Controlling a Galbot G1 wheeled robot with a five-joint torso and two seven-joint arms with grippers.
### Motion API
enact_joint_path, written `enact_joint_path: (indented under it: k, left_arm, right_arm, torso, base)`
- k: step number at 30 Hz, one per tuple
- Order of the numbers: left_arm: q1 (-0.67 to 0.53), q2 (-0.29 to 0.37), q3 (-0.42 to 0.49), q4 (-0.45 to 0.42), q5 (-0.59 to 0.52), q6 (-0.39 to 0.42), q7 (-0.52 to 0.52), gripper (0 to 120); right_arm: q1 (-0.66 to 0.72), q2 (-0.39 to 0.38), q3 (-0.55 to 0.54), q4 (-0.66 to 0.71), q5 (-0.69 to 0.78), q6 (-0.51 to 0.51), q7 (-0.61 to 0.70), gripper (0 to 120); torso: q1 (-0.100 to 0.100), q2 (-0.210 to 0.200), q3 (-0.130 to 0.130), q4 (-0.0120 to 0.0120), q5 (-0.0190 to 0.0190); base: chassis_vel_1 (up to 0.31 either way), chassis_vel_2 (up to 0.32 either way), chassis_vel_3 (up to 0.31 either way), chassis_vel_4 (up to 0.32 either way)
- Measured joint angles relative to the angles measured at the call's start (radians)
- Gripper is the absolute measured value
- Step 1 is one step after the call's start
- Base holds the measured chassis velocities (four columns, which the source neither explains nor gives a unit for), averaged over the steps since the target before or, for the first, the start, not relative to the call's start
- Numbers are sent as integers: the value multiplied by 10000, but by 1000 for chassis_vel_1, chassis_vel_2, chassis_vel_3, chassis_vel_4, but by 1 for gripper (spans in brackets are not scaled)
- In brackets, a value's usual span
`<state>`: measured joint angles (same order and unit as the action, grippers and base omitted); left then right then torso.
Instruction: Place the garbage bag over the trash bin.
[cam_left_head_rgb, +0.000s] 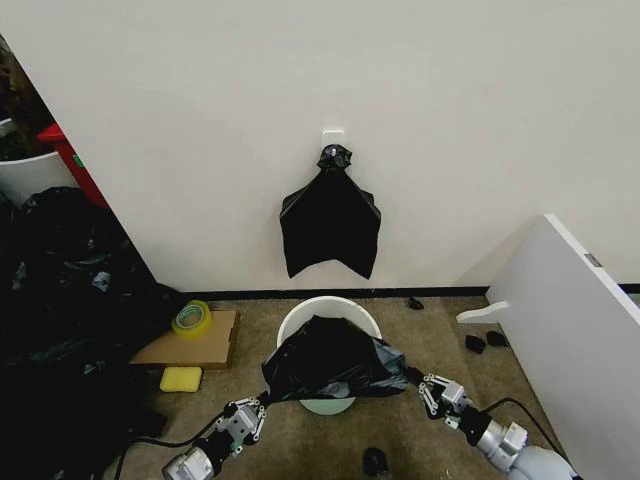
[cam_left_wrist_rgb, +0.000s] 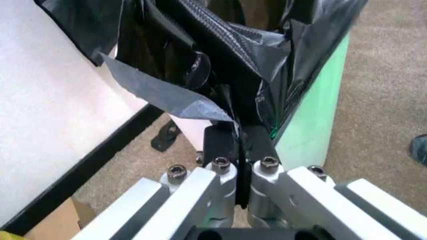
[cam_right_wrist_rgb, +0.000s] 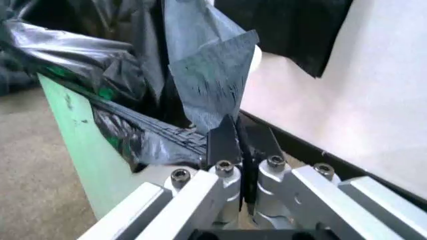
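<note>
The trash bin (cam_left_head_rgb: 330, 303) is a pale bucket on the carpet by the wall. The garbage bag (cam_left_head_rgb: 335, 362), glossy black, lies stretched over its near half; the far rim is bare. My left gripper (cam_left_head_rgb: 262, 402) is shut on the bag's left edge and my right gripper (cam_left_head_rgb: 413, 381) on its right edge, both low at the bin's sides. In the left wrist view the left gripper (cam_left_wrist_rgb: 238, 131) pinches crinkled bag (cam_left_wrist_rgb: 220, 45) beside the bin's greenish wall (cam_left_wrist_rgb: 317, 120). In the right wrist view the right gripper (cam_right_wrist_rgb: 241, 134) clamps a bag fold (cam_right_wrist_rgb: 207, 80) next to the bin's wall (cam_right_wrist_rgb: 77, 140).
A knotted bunch of black bags (cam_left_head_rgb: 330, 225) hangs on the wall above the bin. Left lie a cardboard sheet (cam_left_head_rgb: 215, 340) with a tape roll (cam_left_head_rgb: 192, 318), a yellow sponge (cam_left_head_rgb: 181, 379) and black plastic heaps (cam_left_head_rgb: 60, 300). A white panel (cam_left_head_rgb: 570, 320) stands right.
</note>
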<state>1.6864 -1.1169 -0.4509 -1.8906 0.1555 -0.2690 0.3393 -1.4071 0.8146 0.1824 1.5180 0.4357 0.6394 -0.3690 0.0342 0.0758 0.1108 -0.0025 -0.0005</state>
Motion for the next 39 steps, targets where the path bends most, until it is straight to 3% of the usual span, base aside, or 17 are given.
enact_joint_path:
  k: [4,8,19,31,36,39]
  left_arm:
    - [-21,-72,101,113,66,-2,-17,0]
    - [-44,-136,197,201,130,-7,-31,0]
    - [-51,-245,348,362,157,-8,-427,0]
    - [-55,-211,593,259,-697,480,-1736,0]
    - [129,-118,825,45,-1280,644,-2364,18]
    - [310,-7,927,-167,-1137,965,-3011,28]
  right_arm:
    - [52,128,30,-494,158,458,-1395,0]
    - [113,226,38,-719,-85,583,-1742,0]
    - [770,572,69,-1297,-1996,670,581,0]
    - [602,430,16,-875,-1331,815,68,0]
    - [542,336,76,-960,-1152,1029,-417,0]
    - [425,307,133,-971,-1021,1152,-703,7]
  torso:
    - [0,0,0,0,-1]
    - [0,0,0,0,-2]
    - [0,0,0,1,-1]
    - [0,0,0,-1,-1]
    - [0,0,0,0,-2]
    - [0,0,0,0,0]
  base:
    - [0,0,0,0]
    - [0,0,0,0]
    - [0,0,0,0]
    - [0,0,0,0]
    - [0,0,0,0]
    - [0,0,0,0]
